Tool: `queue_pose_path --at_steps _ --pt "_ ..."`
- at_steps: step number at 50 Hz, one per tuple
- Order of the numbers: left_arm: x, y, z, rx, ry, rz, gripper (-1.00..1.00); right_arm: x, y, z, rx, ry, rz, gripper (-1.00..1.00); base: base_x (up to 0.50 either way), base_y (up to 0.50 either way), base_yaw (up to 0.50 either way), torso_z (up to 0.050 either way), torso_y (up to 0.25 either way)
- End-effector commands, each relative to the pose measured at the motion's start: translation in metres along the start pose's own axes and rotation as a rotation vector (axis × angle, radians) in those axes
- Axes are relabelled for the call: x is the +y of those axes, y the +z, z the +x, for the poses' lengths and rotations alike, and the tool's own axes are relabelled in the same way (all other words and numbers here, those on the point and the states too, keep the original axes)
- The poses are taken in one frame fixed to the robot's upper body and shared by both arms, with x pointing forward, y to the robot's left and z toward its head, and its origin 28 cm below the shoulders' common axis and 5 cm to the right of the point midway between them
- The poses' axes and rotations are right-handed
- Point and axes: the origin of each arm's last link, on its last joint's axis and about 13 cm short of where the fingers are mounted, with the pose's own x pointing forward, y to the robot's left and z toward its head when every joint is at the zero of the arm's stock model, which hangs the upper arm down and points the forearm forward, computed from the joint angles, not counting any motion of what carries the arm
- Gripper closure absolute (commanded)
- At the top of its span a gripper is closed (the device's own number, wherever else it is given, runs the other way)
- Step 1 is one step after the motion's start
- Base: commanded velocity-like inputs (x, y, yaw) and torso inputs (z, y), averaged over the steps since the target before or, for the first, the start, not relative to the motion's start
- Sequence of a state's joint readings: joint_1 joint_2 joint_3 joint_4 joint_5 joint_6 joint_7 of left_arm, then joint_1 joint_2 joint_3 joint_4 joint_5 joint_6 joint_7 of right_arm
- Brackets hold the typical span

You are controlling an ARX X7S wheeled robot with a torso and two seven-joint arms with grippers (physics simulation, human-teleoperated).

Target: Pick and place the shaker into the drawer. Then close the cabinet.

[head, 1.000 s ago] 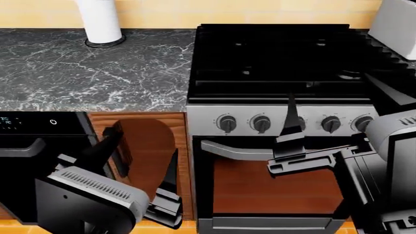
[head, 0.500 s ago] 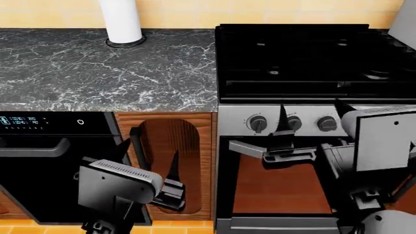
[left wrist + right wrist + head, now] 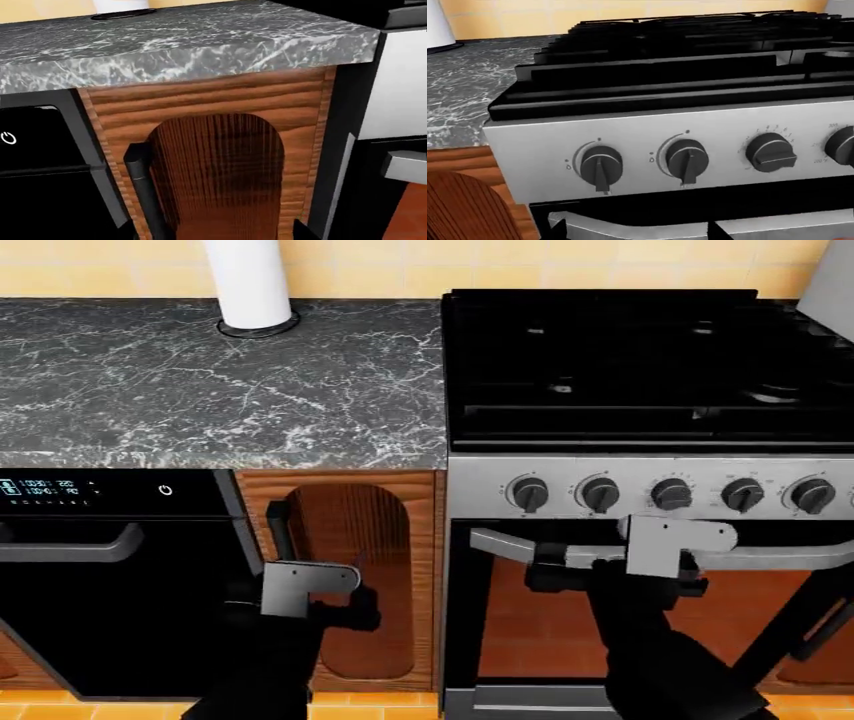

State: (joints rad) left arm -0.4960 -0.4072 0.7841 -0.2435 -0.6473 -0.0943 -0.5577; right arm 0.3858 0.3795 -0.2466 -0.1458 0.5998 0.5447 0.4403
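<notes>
Both arms have moved since earlier; their fingers' spread cannot be told. Five knobs (image 3: 671, 494) line the stove (image 3: 641, 360); one white cylinder (image 3: 250, 285) stands on the marbled table (image 3: 200, 380).

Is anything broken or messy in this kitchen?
Nothing looks broken, spilled or crooked. The marble counter carries only a white cylinder standing upright at the back, the stove knobs sit in a neat row, and the narrow wood door is shut. No shaker or open drawer shows in these views.
</notes>
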Motion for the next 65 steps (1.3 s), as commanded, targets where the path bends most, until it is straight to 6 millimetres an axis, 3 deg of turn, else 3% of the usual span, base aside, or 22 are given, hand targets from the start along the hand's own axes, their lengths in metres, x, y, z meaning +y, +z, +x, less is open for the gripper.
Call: queue_pose_path --at_steps 1,9,19,24,33,56,65 --pt "-0.007 -0.041 0.02 0.116 0.087 -0.044 -1.0 0.001 -0.062 0.008 0.048 -0.022 0.04 -1.0 0.0 0.0 0.0 0.0 0.0" --pt "-0.005 -0.06 0.034 0.173 0.151 -0.038 -1.0 0.0 -0.112 0.006 0.138 -0.064 0.087 -1.0 0.0 0.0 0.0 0.0 0.0" --pt "0.003 -0.068 0.041 0.213 0.223 -0.047 -1.0 0.0 -0.125 0.014 0.193 -0.027 0.068 -1.0 0.0 0.0 0.0 0.0 0.0" --pt "0.01 -0.07 0.04 0.28 0.265 -0.132 -1.0 0.003 -0.132 0.021 0.228 0.012 0.062 -1.0 0.0 0.0 0.0 0.0 0.0" --pt "0.022 -0.076 0.037 0.346 0.282 -0.134 -1.0 0.012 -0.133 0.03 0.243 0.048 0.046 -1.0 0.0 0.0 0.0 0.0 0.0" --pt "0.016 -0.075 0.038 0.331 0.242 -0.065 -1.0 0.009 -0.132 0.026 0.244 0.038 0.042 -1.0 0.0 0.0 0.0 0.0 0.0" --pt "0.015 -0.075 0.038 0.324 0.231 -0.051 -1.0 0.011 -0.131 0.026 0.235 0.057 0.026 -1.0 0.0 0.48 0.0 0.0 0.0"
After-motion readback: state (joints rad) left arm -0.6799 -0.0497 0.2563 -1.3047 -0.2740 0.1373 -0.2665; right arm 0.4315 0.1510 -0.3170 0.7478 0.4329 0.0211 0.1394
